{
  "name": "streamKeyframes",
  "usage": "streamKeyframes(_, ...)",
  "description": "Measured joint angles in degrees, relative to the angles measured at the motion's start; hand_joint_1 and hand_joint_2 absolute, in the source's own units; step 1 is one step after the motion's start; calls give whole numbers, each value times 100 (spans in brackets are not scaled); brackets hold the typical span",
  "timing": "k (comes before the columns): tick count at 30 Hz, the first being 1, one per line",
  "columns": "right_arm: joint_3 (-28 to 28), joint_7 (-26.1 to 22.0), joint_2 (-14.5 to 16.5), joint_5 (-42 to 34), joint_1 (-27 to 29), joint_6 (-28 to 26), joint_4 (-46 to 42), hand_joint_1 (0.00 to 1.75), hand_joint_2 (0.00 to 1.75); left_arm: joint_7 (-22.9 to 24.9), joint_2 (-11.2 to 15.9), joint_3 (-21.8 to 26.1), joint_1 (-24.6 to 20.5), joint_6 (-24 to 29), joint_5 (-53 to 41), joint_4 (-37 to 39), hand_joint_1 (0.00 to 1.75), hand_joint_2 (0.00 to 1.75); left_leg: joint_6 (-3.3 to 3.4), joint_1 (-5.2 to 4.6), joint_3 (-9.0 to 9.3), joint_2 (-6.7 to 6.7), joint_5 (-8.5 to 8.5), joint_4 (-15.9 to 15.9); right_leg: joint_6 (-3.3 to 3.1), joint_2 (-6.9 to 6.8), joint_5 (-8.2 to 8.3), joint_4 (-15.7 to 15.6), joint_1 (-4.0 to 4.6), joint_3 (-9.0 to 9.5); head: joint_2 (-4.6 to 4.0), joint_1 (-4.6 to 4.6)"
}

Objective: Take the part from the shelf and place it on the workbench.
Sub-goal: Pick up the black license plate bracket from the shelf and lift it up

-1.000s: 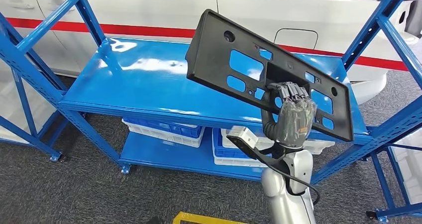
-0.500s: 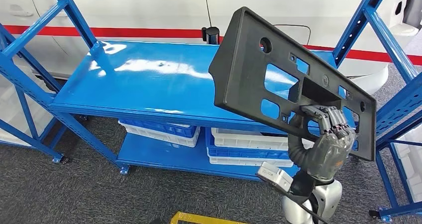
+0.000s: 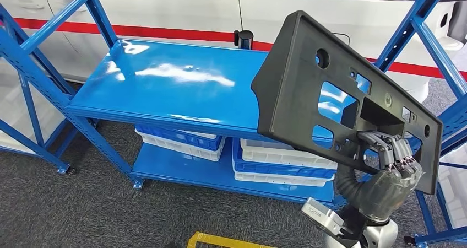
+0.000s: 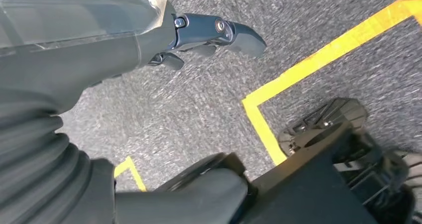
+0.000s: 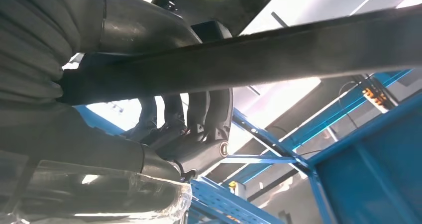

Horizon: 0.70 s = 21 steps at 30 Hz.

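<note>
The black part (image 3: 308,88) is being held tilted in front of the blue shelf (image 3: 165,88) by the right robot hand (image 3: 385,173), while the left robot hand (image 4: 209,35) is being kept loosely spread, holding nothing.

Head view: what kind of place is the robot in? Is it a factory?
Probably a car factory or workshop. There is a blue metal shelf rack with plastic bins underneath, a white car with a red stripe behind it, and the right hand holds a black car part.

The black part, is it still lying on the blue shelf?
No, the right hand holds the part up in the air, in front of the shelf.
</note>
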Motion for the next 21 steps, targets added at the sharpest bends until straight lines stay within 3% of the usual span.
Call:
streamKeyframes(2,-18,-5,-5,-2,26,0,-8,175,175,-1,-6,0,6,-2,-2,0,0,175,12,0,-51,2,30,2,1,3,-315,711,-8,-297,0,4)
streamKeyframes(3,-32,-20,-8,-9,40,0,-8,175,175,-1,-7,0,10,-9,-2,0,0,175,8,0,-70,2,43,5,31,2,-369,881,-15,-351,0,3)
streamKeyframes(4,-51,-49,-9,-29,55,0,-10,175,175,-1,-8,1,13,-20,1,0,0,175,1,2,-83,-1,53,8,80,2,-333,829,-25,-288,0,4)
streamKeyframes(5,-77,-100,-10,-68,71,0,-15,175,175,-2,-9,1,15,-31,10,0,0,175,-9,6,-90,-8,60,16,138,1,-217,542,-41,-108,0,4)
streamKeyframes(7,-142,-247,-10,-219,109,0,-32,175,175,-5,-9,3,14,-31,59,0,0,175,-49,0,-105,-25,51,57,211,2,32,-276,-71,354,0,5)
streamKeyframes(9,-208,-381,-12,-402,140,-1,-43,175,175,-9,-5,13,15,1,141,0,0,175,-109,-22,-133,-34,43,98,164,10,136,-687,-68,562,0,2)
streamKeyframes(12,-263,-369,-29,-505,120,-1,-27,175,175,-11,4,59,23,72,280,0,0,175,-193,-6,-164,-40,49,118,44,22,181,-703,-71,549,0,-1)
streamKeyframes(13,-267,-330,-36,-500,91,-1,-14,175,175,-12,8,88,26,99,319,0,0,175,-222,9,-202,-43,-22,203,5,21,198,-709,-87,547,0,-7)
streamKeyframes(15,-251,-246,-51,-484,31,0,20,175,175,-16,14,150,30,143,380,0,0,175,-283,35,-416,-51,-352,697,-61,12,227,-718,-106,529,0,-26)
streamKeyframes(17,-217,-168,-77,-484,-1,0,65,175,175,-22,20,200,44,175,432,1,0,175,-328,51,-744,-53,-715,1438,-98,-2,246,-717,-99,496,0,-38)
streamKeyframes(18,-192,-130,-92,-493,-12,0,93,175,175,-23,23,228,55,184,453,1,0,175,-338,56,-842,-53,-779,1667,-105,-7,254,-716,-96,480,0,-39)
streamKeyframes(19,-162,-94,-108,-509,-27,0,124,175,175,-25,26,257,65,190,478,2,0,175,-337,59,-836,-53,-733,1688,-108,-9,262,-716,-96,470,0,-39)
streamKeyframes(21,-87,-28,-142,-555,-87,0,189,175,175,-28,29,309,73,206,514,2,0,175,-307,62,-501,-53,-399,1106,-99,-8,276,-715,-98,464,0,-40)
